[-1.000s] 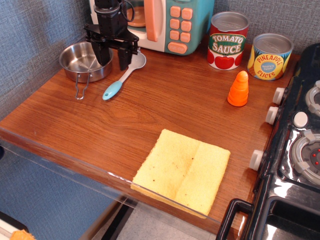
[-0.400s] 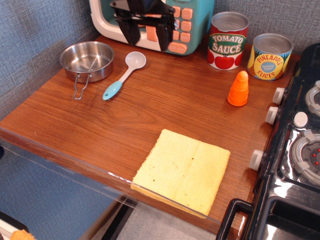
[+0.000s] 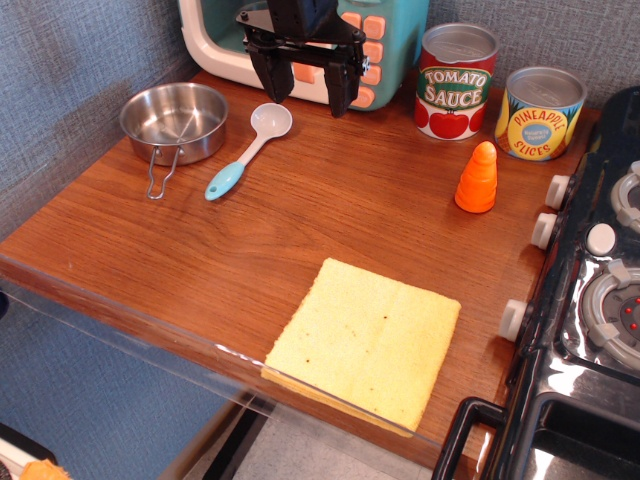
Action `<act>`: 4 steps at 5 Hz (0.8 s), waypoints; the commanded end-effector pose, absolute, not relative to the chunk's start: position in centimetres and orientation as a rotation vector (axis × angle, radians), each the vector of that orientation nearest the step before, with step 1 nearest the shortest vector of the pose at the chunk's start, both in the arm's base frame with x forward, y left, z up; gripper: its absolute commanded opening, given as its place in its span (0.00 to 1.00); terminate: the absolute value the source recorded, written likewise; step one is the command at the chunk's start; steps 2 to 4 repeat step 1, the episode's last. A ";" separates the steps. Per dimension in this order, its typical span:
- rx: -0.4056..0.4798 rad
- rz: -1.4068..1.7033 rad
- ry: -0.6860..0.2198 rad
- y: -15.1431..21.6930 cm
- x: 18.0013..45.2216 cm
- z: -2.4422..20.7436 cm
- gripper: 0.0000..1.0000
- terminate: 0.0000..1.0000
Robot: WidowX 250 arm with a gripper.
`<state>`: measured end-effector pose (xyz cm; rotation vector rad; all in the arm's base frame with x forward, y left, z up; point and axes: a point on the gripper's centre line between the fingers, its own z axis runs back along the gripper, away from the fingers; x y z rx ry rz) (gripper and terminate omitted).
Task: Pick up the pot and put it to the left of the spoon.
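Note:
The pot [image 3: 174,120], a small shiny steel pan with a wire loop handle pointing toward the front, sits on the wooden counter at the back left, just left of the spoon. The spoon [image 3: 250,148] lies diagonally, its white bowl to the back and its light-blue handle tip to the front left. My black gripper [image 3: 306,95] hangs open and empty above the counter in front of the toy microwave, up and to the right of the spoon's bowl. It touches neither the pot nor the spoon.
A toy microwave [image 3: 375,40] stands at the back. A tomato sauce can [image 3: 456,80] and a pineapple slices can [image 3: 540,112] stand at the back right, with an orange cone [image 3: 477,178] before them. A yellow cloth [image 3: 368,338] lies near the front edge. A toy stove [image 3: 600,300] is at the right.
My gripper has left the pot, risen and moved right to the microwave front, then dropped slightly. The pot and spoon rest as before.

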<state>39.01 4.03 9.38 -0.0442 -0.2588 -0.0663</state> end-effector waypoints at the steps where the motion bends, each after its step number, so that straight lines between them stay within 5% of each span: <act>1: -0.033 -0.072 -0.325 4.1 38.7 12.2 1.00 1.00; 4: -0.033 -0.072 -0.325 4.1 38.7 12.2 1.00 1.00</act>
